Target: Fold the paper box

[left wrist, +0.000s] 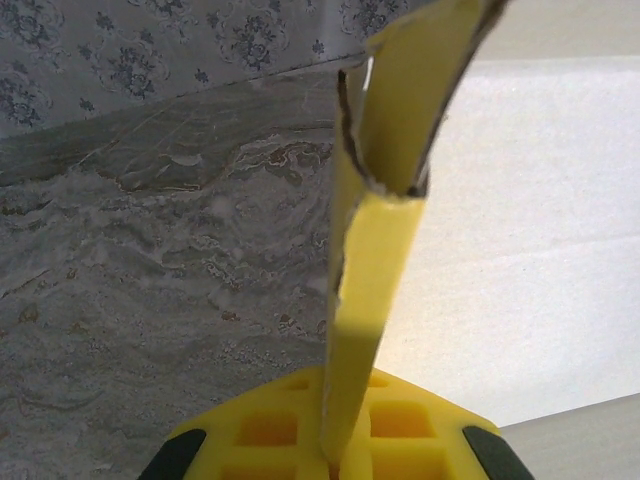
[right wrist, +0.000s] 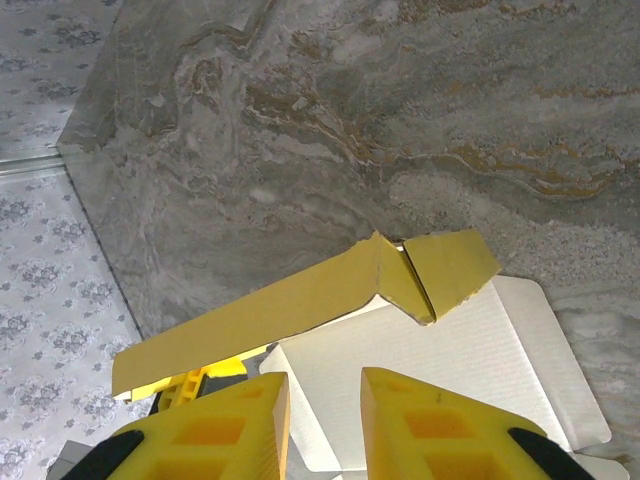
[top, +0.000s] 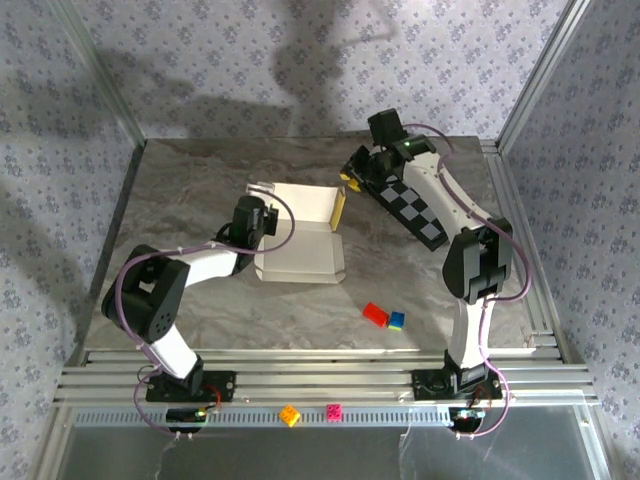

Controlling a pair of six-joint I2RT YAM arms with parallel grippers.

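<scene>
Left of frame, top view: left arm (top: 160,290) comes up from its base, elbow out to the left, forearm laid low toward frame centre. Left gripper (top: 256,208) sits at the left edge of the paper box (top: 300,255).

Left wrist view: left gripper (left wrist: 330,455) is pinched tight on a thin yellow wall of the paper box (left wrist: 540,250). The wall runs up mid-frame from between the pads, and its upper end is bowed and frayed. The white inner face lies to its right.

Centre, top view: the box lies open on the table (top: 200,180), white face up, just left of frame centre.

Progress, judged: early to middle.
- Left wall is gripped and lifted.
- Right wall (top: 339,207) stands upright, yellow face showing.
- Near panel lies flat and no closed shape is formed, so the other walls and the flap tucking look left to do.

Right of centre: right gripper (top: 350,175) is at the far end of the right wall. In the right wrist view, the right gripper (right wrist: 325,425) has its pads apart with nothing between them. The box's white panel (right wrist: 440,350) shows through the gap, and a raised, notched yellow strip (right wrist: 260,320) lies just ahead of the tips.

Right: right arm (top: 480,260) rises from the lower right, elbow at right, forearm stretched up-left over the checkerboard mat (top: 418,212).

Red brick (top: 375,314) and blue brick (top: 397,320) touch each other, lower right of the box and apart from it
</scene>
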